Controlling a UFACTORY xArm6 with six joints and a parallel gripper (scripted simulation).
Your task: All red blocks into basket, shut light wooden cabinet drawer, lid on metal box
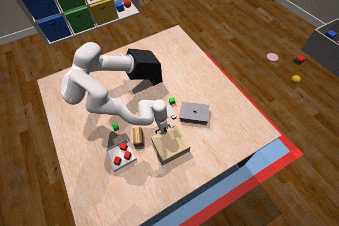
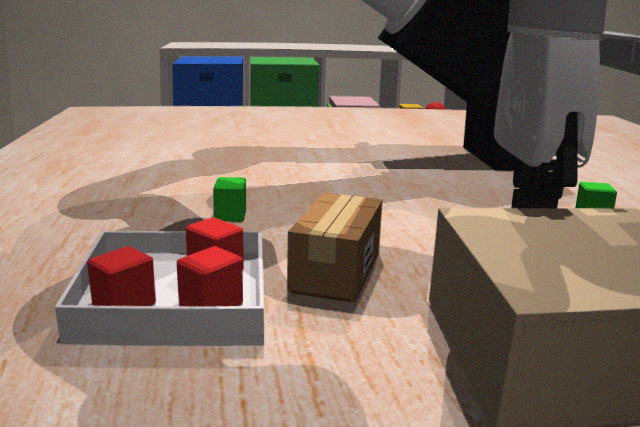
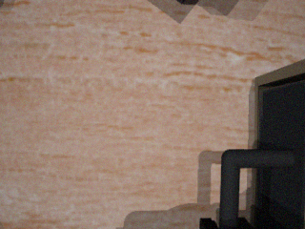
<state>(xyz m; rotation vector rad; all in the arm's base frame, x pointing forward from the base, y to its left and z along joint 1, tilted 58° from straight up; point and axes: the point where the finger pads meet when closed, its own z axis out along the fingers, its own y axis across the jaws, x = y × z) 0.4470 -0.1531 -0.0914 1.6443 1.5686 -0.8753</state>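
My gripper (image 1: 164, 130) (image 2: 536, 200) (image 3: 226, 224) is shut on the black drawer handle (image 3: 230, 186) (image 1: 157, 130) of the light wooden cabinet (image 1: 171, 144) (image 2: 578, 360), on the side facing the arm's base. No drawer is seen sticking out, though the arm and cabinet hide part of that side. Three red blocks (image 1: 123, 146) (image 1: 127, 155) (image 1: 117, 160) lie inside the grey-white basket (image 1: 125, 165) (image 2: 160, 326). The grey metal box (image 1: 188, 120) has its knobbed lid (image 1: 201, 113) on top. The insides of cabinet and box are hidden.
A taped cardboard box (image 1: 137, 136) (image 2: 323, 257) stands between basket and cabinet. One green block (image 1: 115, 126) (image 2: 230, 200) stands behind the basket, another (image 1: 171, 100) (image 2: 596, 196) near the metal box. A pale flat object is partly hidden by the arm.
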